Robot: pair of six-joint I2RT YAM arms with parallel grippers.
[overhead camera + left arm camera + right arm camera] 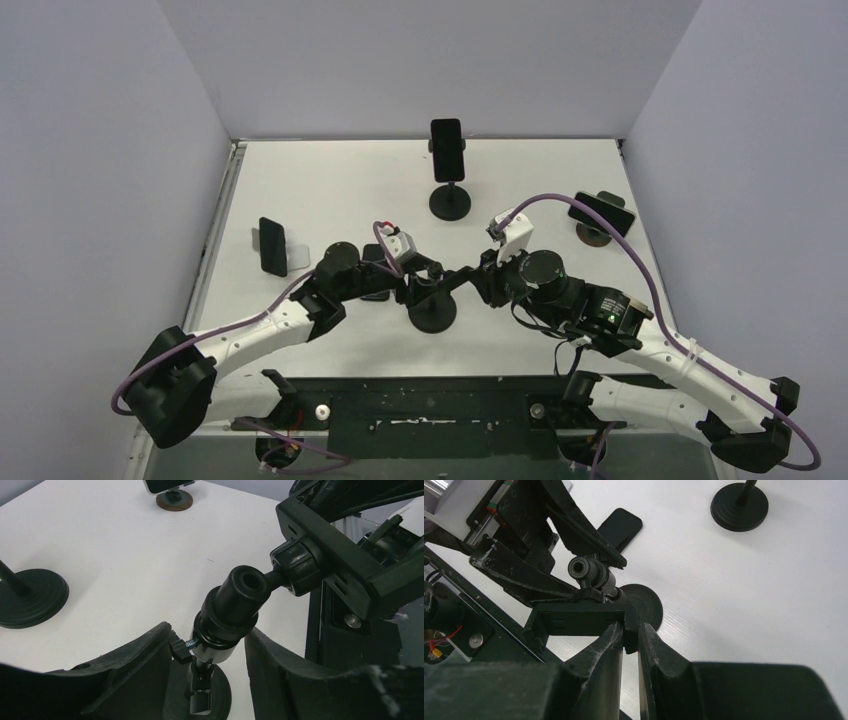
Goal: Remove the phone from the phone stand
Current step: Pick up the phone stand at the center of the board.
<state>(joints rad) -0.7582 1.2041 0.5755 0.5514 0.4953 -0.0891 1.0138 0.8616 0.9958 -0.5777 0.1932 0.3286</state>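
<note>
**White table, two arms on one stand**

Top view: on the white table (330, 190), both arms meet at the middle phone stand (432, 312).

Left wrist: the left gripper (209, 630) straddles the stem, jaws apart.

Right wrist: the right gripper (631, 630) narrowly pinches the cradle (574, 620). A phone (621, 527) lies flat near the base.

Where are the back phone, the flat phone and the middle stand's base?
Back phone (447, 148): top view, centre of its body.
Flat phone (621, 526): right wrist view, centre of its top face.
Middle stand base (432, 316): top view, disc's near half.
</note>
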